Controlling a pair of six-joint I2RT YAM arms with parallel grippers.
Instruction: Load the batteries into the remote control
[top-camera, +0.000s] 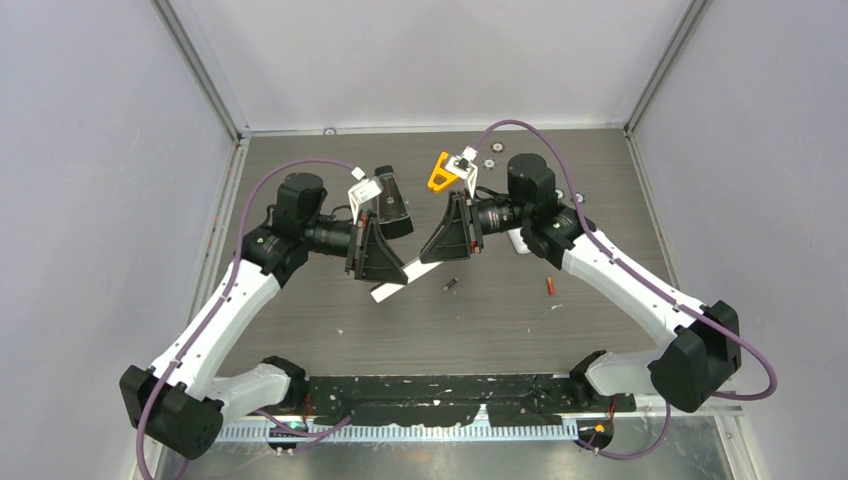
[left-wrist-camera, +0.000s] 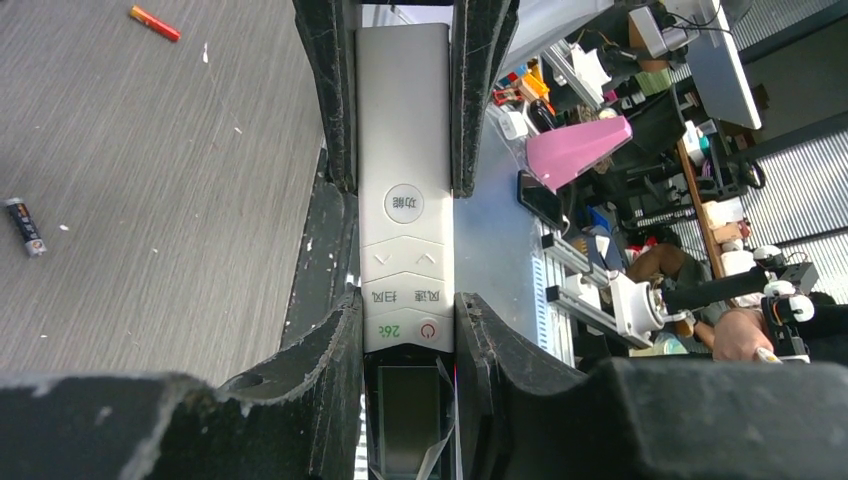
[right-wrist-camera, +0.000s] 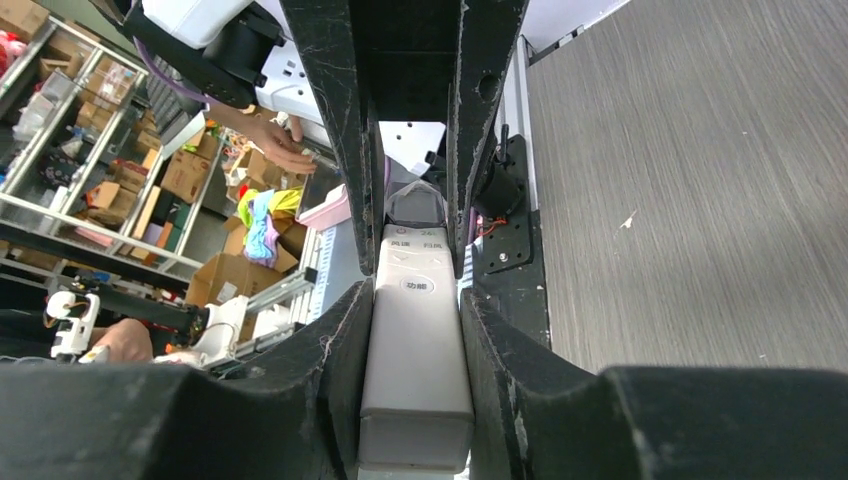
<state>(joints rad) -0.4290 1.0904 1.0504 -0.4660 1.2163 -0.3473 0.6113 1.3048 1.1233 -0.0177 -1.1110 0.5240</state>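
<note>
Both grippers hold the white remote control above mid-table, one at each end. My left gripper is shut on the end with the buttons and display. My right gripper is shut on the plain end, pads against both sides. In the left wrist view the right gripper's fingers show at the top. A dark grey battery lies on the table just right of the remote. A red-orange battery lies further right.
An orange plastic piece and small silver discs lie at the back of the table. A white object lies partly under the right arm. Grey walls close in the left, right and back.
</note>
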